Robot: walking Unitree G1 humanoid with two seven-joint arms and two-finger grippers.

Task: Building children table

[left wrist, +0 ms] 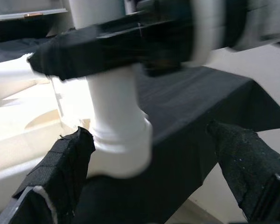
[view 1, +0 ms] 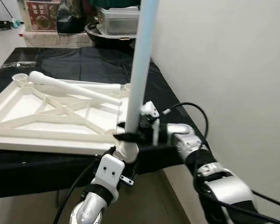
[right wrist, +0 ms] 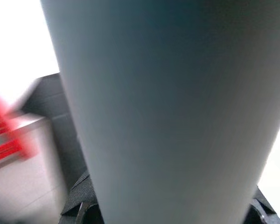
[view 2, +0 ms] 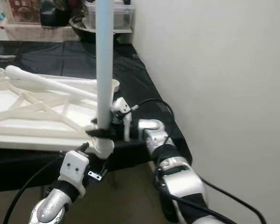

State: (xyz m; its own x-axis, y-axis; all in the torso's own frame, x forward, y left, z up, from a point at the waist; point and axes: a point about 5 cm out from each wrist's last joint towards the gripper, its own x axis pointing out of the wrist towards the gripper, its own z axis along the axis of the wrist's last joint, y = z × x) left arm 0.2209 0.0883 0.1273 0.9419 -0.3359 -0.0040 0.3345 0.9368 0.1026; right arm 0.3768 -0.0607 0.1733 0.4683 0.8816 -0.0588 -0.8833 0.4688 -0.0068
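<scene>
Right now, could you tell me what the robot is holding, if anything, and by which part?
The right gripper clamps the upright table leg near its lower end. The left gripper sits open around its base, holding nothing.

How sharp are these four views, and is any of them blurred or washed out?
Left and right eye views: fairly sharp, evenly lit; the upright table leg and tabletop frame read clearly. Left wrist view: the right gripper across the leg is smeared, and the frame glares white. Right wrist view: the leg sits too close, soft and featureless, with a red streak of blur at the edge.
</scene>
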